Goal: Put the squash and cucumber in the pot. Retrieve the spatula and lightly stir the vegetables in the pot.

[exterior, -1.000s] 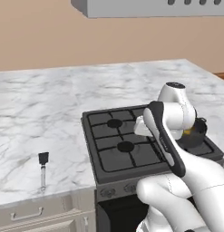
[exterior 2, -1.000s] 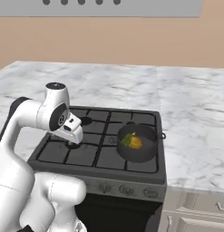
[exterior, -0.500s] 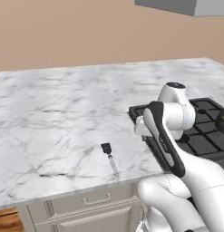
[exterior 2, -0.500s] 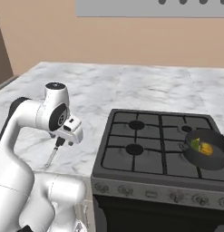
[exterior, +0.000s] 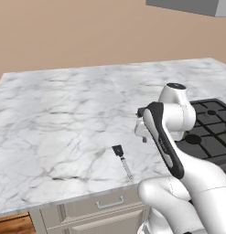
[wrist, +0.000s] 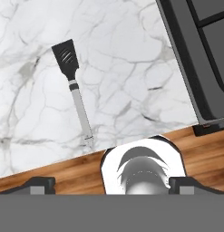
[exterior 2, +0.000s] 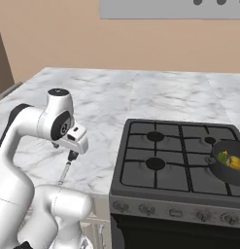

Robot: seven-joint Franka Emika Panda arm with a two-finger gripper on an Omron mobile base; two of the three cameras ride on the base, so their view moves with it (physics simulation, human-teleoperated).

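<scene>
Marble covers the desk (exterior: pixel 50 119), and near its front edge lies the spatula (exterior: pixel 122 159), flat on the stone with its black blade toward the back and its grey handle running toward the edge. In the hand view the spatula (wrist: pixel 73 86) sits left of centre, blade up and handle slanting down toward the desk's edge, with wood floor below that edge. To the spatula's right in the left base view hangs the end effector (exterior: pixel 141 134), above the desk and apart from the spatula; its two dark tips stand wide apart at the bottom corners of the hand view and hold nothing. In the right base view the end effector (exterior 2: pixel 73 144) hangs just above the spatula (exterior 2: pixel 68 165), whose handle shows below it. Further right is the stove (exterior 2: pixel 180 160), black with four burners. On its right front burner sits the pot (exterior 2: pixel 227 168), cut by the picture's edge, holding the yellow squash (exterior 2: pixel 233 162) and the green cucumber (exterior 2: pixel 222 157) side by side.
</scene>
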